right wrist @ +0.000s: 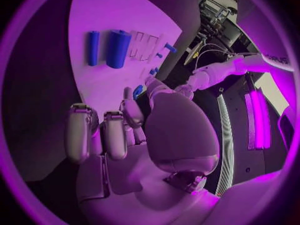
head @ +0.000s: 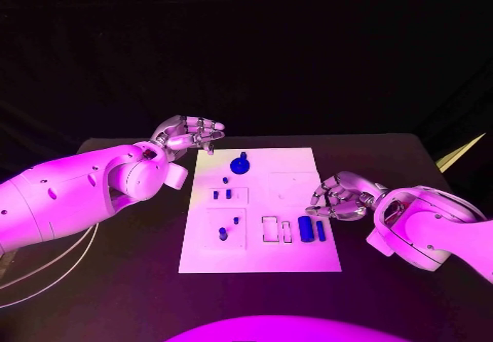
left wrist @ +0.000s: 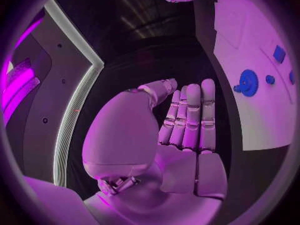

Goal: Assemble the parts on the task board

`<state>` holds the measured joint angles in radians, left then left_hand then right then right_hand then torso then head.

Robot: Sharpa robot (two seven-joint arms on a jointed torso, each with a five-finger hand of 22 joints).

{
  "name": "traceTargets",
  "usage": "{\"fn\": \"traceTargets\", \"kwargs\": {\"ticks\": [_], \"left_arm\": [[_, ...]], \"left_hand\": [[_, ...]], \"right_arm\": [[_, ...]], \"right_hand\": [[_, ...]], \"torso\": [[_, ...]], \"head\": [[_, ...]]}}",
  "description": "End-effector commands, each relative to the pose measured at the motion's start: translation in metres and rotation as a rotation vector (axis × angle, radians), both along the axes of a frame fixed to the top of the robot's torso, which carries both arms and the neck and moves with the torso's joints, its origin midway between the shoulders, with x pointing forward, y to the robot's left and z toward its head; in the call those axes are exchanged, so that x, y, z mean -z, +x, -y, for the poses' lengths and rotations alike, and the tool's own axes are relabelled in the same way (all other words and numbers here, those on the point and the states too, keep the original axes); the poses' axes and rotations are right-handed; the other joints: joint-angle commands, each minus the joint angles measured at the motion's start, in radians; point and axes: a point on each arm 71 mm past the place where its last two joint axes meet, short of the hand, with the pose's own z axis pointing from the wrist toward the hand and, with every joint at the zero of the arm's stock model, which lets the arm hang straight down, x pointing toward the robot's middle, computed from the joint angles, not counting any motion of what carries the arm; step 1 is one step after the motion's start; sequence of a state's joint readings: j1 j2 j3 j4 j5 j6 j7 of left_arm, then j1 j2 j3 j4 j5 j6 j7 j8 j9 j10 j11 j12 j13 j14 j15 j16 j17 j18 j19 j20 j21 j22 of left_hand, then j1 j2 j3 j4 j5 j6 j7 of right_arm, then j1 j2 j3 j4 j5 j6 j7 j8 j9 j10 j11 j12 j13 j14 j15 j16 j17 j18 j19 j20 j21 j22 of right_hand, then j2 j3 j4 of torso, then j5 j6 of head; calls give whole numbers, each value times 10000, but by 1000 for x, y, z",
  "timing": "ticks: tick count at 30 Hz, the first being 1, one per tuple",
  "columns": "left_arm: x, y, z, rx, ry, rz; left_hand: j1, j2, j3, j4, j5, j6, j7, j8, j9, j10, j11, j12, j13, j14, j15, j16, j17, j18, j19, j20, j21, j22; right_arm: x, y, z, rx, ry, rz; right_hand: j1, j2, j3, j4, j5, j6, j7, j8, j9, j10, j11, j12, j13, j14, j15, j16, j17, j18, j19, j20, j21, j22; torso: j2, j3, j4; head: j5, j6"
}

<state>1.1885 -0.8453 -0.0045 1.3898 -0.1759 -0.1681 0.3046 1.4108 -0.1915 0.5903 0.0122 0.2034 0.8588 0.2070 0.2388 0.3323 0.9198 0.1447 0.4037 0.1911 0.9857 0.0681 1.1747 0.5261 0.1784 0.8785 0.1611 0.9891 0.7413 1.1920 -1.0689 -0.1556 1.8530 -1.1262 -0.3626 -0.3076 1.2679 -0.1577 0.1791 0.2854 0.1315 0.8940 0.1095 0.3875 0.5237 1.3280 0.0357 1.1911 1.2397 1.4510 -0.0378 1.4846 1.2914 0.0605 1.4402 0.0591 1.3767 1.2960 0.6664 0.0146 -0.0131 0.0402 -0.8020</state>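
The white task board (head: 262, 249) lies in the middle of the black table. On it are a round blue gear-like part (head: 239, 166), small blue pieces (head: 222, 193), two short pegs (head: 221, 232) and two blue cylinders (head: 311, 227) beside empty slots (head: 270, 229). My left hand (head: 191, 134) hovers off the board's far left corner, holding nothing, its fingers (left wrist: 190, 115) fairly straight and side by side. My right hand (head: 338, 197) sits at the board's right edge just beyond the cylinders (right wrist: 109, 47), its fingers (right wrist: 94, 130) loosely bent around nothing.
Bare black table (head: 411, 153) surrounds the board on every side. A white cable (head: 62, 267) loops on the table under my left arm. A pale object (head: 462, 153) pokes in at the table's far right edge.
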Motion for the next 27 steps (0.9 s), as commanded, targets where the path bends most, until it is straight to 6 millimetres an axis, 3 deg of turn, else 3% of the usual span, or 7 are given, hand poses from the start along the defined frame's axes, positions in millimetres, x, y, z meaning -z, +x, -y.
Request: {"fn": "traceTargets", "kwargs": {"ticks": [1,7,27], "left_arm": [[-1,-1,2,77,-58,28],[-1,-2,2,115,-78,33],[-1,-3,-1,96,-64,13]], "left_hand": [[-127,199,-174,-30,47,-122,2,260,-103,-208,1,125,177,-94,11,-60,-126,70,-87,7,-127,-101],[-116,191,-174,-40,46,-122,-2,272,-103,-211,-2,136,178,-97,8,-58,-129,70,-85,5,-129,-103],[-116,191,-174,-40,46,-122,-2,272,-103,-211,-2,136,178,-97,8,-58,-129,70,-85,5,-129,-103]], "right_arm": [[3,-4,0,-70,-532,-18],[9,-9,2,104,-1224,-65],[34,-13,-14,-65,-1822,-533]], "right_hand": [[-385,-131,-553,58,58,-90,-33,283,159,436,-91,289,294,880,-68,192,1080,-212,698,3,280,1517],[-545,-54,-1045,64,64,-43,-52,294,192,554,-104,549,576,909,-73,279,1271,-259,771,0,492,1693],[-641,179,-1520,71,75,80,-91,345,237,626,-133,681,748,907,-92,295,1304,-268,780,-9,537,1747]], "torso": [[-11,14,-13],[-1,-32,25],[2,-30,24]], "head": [[-84,-15],[-161,-42],[-90,-161]]}}
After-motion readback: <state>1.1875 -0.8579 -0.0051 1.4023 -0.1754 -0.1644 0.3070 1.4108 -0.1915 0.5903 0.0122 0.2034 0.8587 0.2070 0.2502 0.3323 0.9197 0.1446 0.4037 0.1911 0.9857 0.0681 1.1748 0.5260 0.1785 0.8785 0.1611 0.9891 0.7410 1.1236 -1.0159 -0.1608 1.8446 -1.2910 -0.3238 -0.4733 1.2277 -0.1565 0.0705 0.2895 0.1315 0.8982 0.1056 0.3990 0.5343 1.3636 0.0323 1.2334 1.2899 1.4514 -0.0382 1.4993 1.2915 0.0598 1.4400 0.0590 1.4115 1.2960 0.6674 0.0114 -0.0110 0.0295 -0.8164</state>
